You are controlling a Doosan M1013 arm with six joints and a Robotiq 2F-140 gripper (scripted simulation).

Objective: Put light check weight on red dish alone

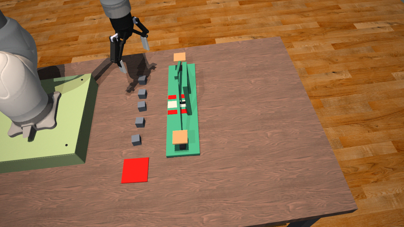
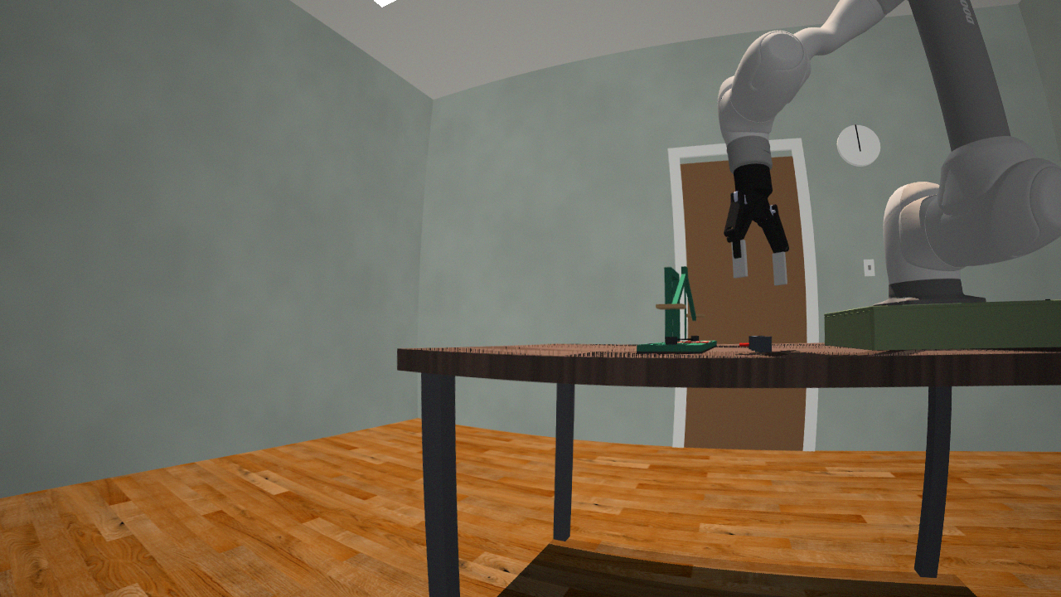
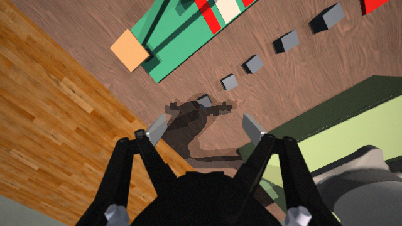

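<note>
Several grey cube weights stand in a row on the table (image 1: 254, 113); the farthest weight (image 1: 142, 80) (image 3: 204, 100) lies in the gripper's shadow, and the nearest weight (image 1: 136, 140) (image 3: 328, 17) lies close to the red dish (image 1: 134, 170) (image 3: 372, 4). The dish lies flat and bare. The green rocker balance (image 1: 183, 126) (image 2: 679, 312) (image 3: 176, 41) has both orange pans empty: the far pan (image 1: 179, 56) (image 3: 129, 50) and the near pan (image 1: 180, 137). Its pointer sits by the white field (image 1: 172, 104) (image 3: 228, 7). My gripper (image 1: 134, 56) (image 2: 758, 270) (image 3: 204, 120) is open and empty, well above the far end of the row.
The arm's green mounting block (image 1: 48, 121) (image 2: 942, 322) (image 3: 361, 125) stands left of the weights. The table's far edge lies just beyond the gripper, with wooden floor (image 1: 339, 42) past it.
</note>
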